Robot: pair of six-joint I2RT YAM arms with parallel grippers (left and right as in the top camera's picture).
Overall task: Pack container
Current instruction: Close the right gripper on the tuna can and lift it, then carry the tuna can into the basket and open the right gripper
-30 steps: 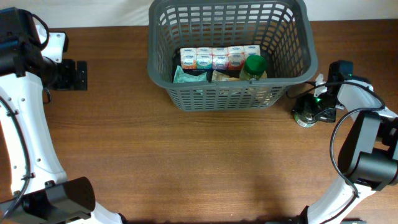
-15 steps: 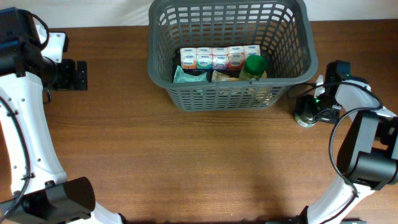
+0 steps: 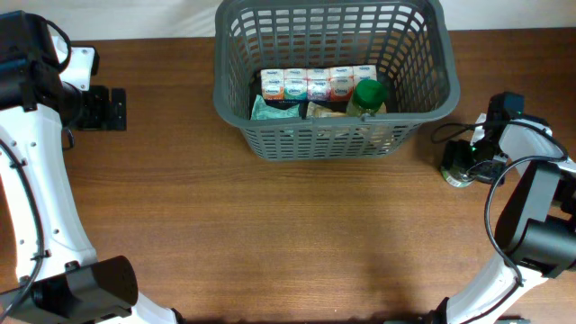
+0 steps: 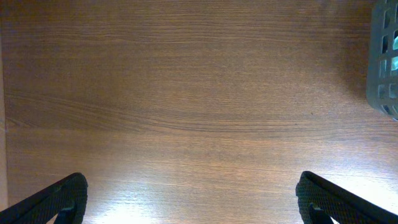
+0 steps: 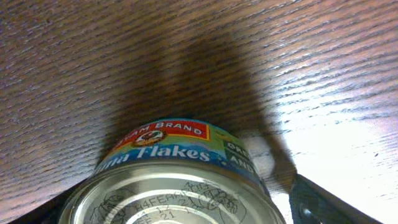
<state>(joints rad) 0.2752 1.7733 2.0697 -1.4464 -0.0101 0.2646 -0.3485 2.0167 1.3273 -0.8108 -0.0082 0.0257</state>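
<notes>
The container, a dark grey lattice basket [image 3: 333,137], stands at the back centre; its corner shows in the left wrist view [image 4: 387,62]. Inside lie a row of small cartons [image 3: 317,83], a green-lidded jar [image 3: 367,95] and a teal packet [image 3: 270,110]. My right gripper [image 3: 470,162] is just right of the basket, shut on a silver tuna tin can [image 3: 457,169], which fills the right wrist view [image 5: 174,186] between the fingers [image 5: 180,211]. My left gripper [image 3: 106,108] is far left, open and empty over bare wood [image 4: 193,202].
The brown wooden table [image 3: 288,234] stretches in front of the basket. A black cable [image 3: 441,133] runs between the basket's right side and the right gripper. The table's far edge meets a white wall behind the basket.
My right gripper and the tin can have shifted right, away from the basket's right side. The left arm and basket have not moved.
</notes>
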